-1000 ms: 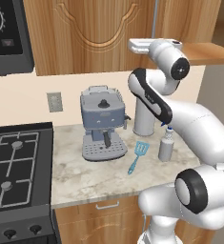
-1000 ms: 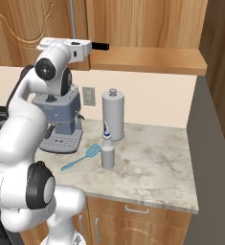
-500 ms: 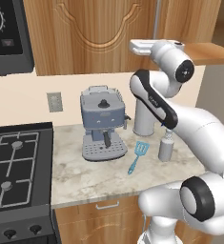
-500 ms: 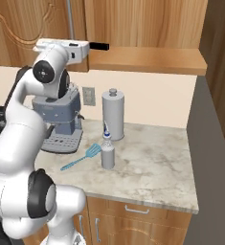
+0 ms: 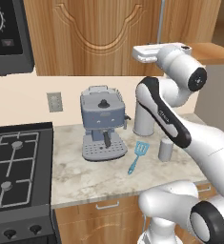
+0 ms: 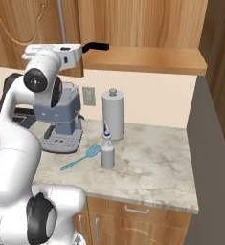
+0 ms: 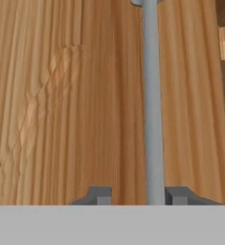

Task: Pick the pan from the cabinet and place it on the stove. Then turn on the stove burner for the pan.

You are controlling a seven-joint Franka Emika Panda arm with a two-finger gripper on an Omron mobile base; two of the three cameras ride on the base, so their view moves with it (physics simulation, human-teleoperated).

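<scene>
- We have the gripper (image 7: 138, 195) raised to the cabinet (image 5: 104, 33) door, with the silver bar handle (image 7: 151, 100) running top to bottom just right of centre in the hand view. Our judgement: the hand is there because the door must be swung open before anything inside can be reached.
- In the hand view the two fingertips (image 7: 100, 195) stand apart at the bottom, one on each side of the bar; the bar sits closer to the right tip. We cannot tell whether either tip touches it, so we read the jaws as parted around the handle, not clamped on it.
- In the left base view the hand reaches into the upper right of the frame, at the foot of the handle. The right base view has the hand in the upper left, beside the same bar.
- The pan cannot be made out; we judge it is behind the partly open door, beyond the gripper.
- The stove (image 5: 15, 167) lies at the lower left of the left base view, well below and left of the hand, its grates bare.
- The coffee machine (image 5: 103, 123), the blue spatula (image 5: 137, 156) and the tall canister (image 6: 113, 114) stand on the worktop (image 6: 152, 165) beneath the arm, apart from the hand.
</scene>
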